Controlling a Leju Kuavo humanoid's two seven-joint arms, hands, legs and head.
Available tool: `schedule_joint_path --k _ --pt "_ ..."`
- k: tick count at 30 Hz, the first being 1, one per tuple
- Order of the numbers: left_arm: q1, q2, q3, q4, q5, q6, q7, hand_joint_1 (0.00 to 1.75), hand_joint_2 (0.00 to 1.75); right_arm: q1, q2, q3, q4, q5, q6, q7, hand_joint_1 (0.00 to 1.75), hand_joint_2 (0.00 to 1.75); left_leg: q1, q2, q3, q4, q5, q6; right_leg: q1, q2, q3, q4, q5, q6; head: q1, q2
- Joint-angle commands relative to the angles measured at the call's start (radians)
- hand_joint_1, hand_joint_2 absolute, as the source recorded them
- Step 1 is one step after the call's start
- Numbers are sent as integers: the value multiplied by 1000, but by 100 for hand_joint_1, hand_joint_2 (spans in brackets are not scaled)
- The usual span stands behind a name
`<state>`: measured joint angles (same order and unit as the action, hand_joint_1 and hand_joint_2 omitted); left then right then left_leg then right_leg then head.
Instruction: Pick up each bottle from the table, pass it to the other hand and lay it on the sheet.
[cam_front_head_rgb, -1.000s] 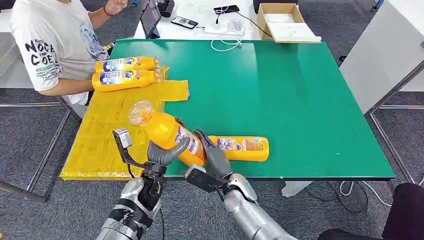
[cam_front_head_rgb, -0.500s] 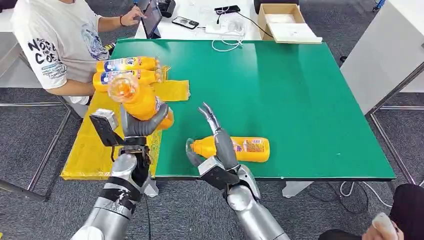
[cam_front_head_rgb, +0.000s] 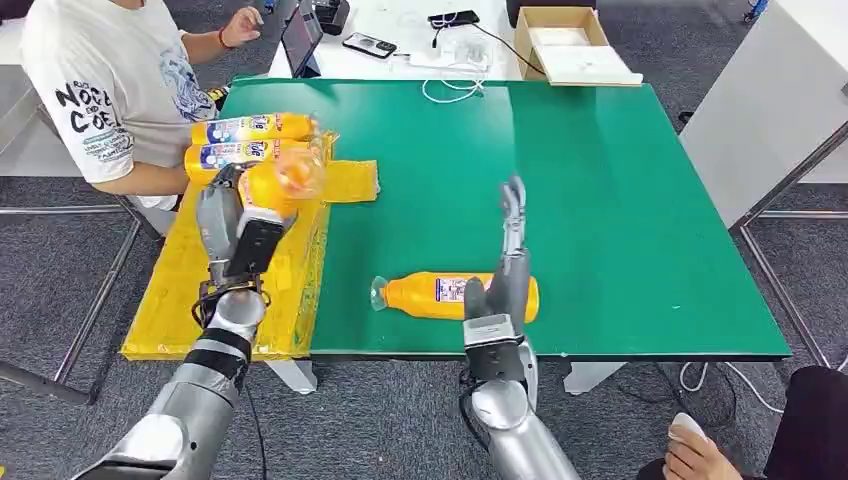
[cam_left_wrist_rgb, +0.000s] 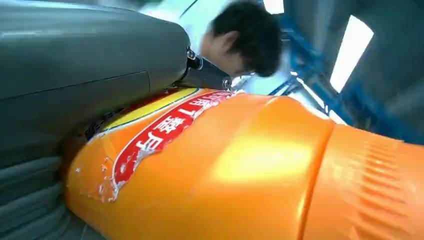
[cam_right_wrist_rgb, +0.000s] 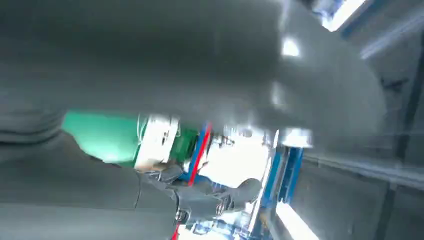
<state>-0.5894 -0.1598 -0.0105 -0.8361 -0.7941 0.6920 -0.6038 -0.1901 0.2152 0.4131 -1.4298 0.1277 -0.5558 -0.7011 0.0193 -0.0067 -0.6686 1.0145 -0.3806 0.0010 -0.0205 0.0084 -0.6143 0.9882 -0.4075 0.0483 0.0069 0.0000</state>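
**Bottles: four counted, one in the left hand**

Head view. Orange bottles, four in all. Two lie side by side at the far end of the yellow sheet (cam_front_head_rgb: 190, 290), just in front of a seated person (cam_front_head_rgb: 105, 85): the far bottle (cam_front_head_rgb: 250, 127) and the second bottle (cam_front_head_rgb: 225, 155), both with blue-and-yellow labels. A third, the held bottle (cam_front_head_rgb: 285, 180), is gripped by the left hand (cam_front_head_rgb: 235, 215) above the sheet, its clear rounded end toward the green table; most of its body is hidden behind the hand and wrist camera. The fourth, the table bottle (cam_front_head_rgb: 440, 296), lies on its side on the green table (cam_front_head_rgb: 600, 200) near the front edge, clear end toward the sheet, its other end partly covered by the right hand (cam_front_head_rgb: 507, 275). That hand stands upright with fingers extended and apart, holding nothing. Behind the table: one cardboard box (cam_front_head_rgb: 570, 40), holding a pale flat item, not identifiable; one tablet (cam_front_head_rgb: 300, 35); one phone (cam_front_head_rgb: 368, 44). A second person's hand (cam_front_head_rgb: 690, 455) is cut off at the lower right corner.

Left wrist view. The held bottle (cam_left_wrist_rgb: 240, 170) is seen close, red-and-yellow label partly readable, pressed against the left hand's grey cover (cam_left_wrist_rgb: 75, 65). The person's head shows behind, blurred.

Right wrist view. Heavily blurred; the grey right hand (cam_right_wrist_rgb: 200, 55) and a strip of green table (cam_right_wrist_rgb: 100, 135) can be made out, little else.
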Motion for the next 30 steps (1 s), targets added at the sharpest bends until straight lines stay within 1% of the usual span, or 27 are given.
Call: schedule_joint_path --k 1,2,5,6,7,8,9,11,12,13,14,16,19,22,23,25,27,28,29,30 --pt "-92 67 328 350 -449 6 147 175 175 6 -6 -83 -27 -35 8 3 0 175 0 3 5 -1 -1 0 0 2 3 -1 0 -2 -1 0" --pt "-92 67 328 350 -449 6 147 175 175 6 -6 -83 -27 -35 8 3 0 175 0 5 9 -1 -3 1 1 3 7 -1 -1 -3 -1 0" --pt "-92 67 328 350 -449 6 147 175 175 6 -6 -83 -27 -35 8 3 0 175 0 2 3 -1 -1 0 1 0 2 -1 -1 -1 0 0" --pt "-92 67 328 350 -449 6 147 175 175 6 -6 -83 -27 -35 8 3 0 175 0 2 6 0 -2 1 1 -1 5 0 -2 -2 -1 0" --pt "-92 67 328 350 -449 6 147 175 175 6 -6 -83 -27 -35 8 3 0 175 0 1 4 0 -1 1 1 -1 4 0 -2 -2 0 0" --pt "-92 67 328 350 -449 6 147 175 175 6 -6 -83 -27 -35 8 3 0 175 0 1 7 0 -3 1 1 -1 7 0 -3 -2 -1 0" --pt "-105 67 317 382 -479 6 181 175 175 5 -4 -83 -23 -35 9 3 0 175 0 1 5 0 -2 1 1 0 5 0 -2 -2 -1 0" --pt "-126 95 264 473 -569 6 260 175 175 -2 -2 -84 -6 -36 18 3 0 175 0 1 2 0 -1 0 0 0 2 0 -1 -1 -1 0" --pt "-122 105 240 475 -605 6 287 175 175 -7 -2 -83 7 -39 29 3 0 175 0 1 5 0 -2 1 1 -1 5 0 -2 -2 -1 0" --pt "-130 117 221 514 -629 6 310 175 175 -11 0 -81 20 -35 35 3 0 175 0 1 4 0 -1 0 0 -1 4 0 -1 -2 0 0" --pt "-126 122 210 509 -644 6 318 175 175 -12 1 -81 24 -36 39 3 0 175 0 1 7 0 -2 1 1 -1 7 0 -2 -3 -1 0" --pt "-126 131 199 531 -656 6 331 175 175 -14 3 -79 32 -35 44 3 0 175 0 1 4 0 -1 0 0 0 3 0 -1 -2 0 0" --pt "-127 135 211 549 -639 -11 335 175 175 -16 3 -75 51 -34 55 3 0 175 0 2 6 0 -2 0 1 0 6 0 -2 -3 -1 0" --pt "-122 131 243 555 -590 -51 313 175 175 -20 9 -74 76 -28 67 3 0 175 0 2 3 0 -1 0 1 1 3 0 0 -1 -1 0" --pt "-121 129 255 556 -573 -66 305 175 175 -21 11 -74 80 -26 69 3 0 175 0 3 6 0 -2 0 1 1 5 -1 -2 -2 -1 0" --pt "-113 136 229 560 -603 -79 323 175 175 -24 13 -74 97 -27 80 3 0 175 0 2 3 0 -1 0 1 1 3 0 -1 -2 -1 0" --pt "-109 138 229 559 -602 -77 321 175 175 -25 14 -75 98 -27 81 3 0 175 0 2 5 0 -2 0 1 1 5 -1 -1 -2 -1 0" --pt "-102 141 217 564 -614 -98 331 175 175 -29 17 -78 119 -31 91 4 0 175 0 2 3 -1 -1 0 0 1 3 -1 0 -1 -1 0" --pt "-97 144 210 564 -619 -103 336 175 175 -31 19 -78 129 -31 96 3 0 175 0 3 7 -1 -2 1 1 2 6 -1 -1 -2 -1 0" --pt "-94 143 213 564 -613 -109 333 175 175 -32 21 -80 134 -33 102 3 0 175 0 3 6 -1 -1 0 1 2 5 -1 -1 -2 -1 0"
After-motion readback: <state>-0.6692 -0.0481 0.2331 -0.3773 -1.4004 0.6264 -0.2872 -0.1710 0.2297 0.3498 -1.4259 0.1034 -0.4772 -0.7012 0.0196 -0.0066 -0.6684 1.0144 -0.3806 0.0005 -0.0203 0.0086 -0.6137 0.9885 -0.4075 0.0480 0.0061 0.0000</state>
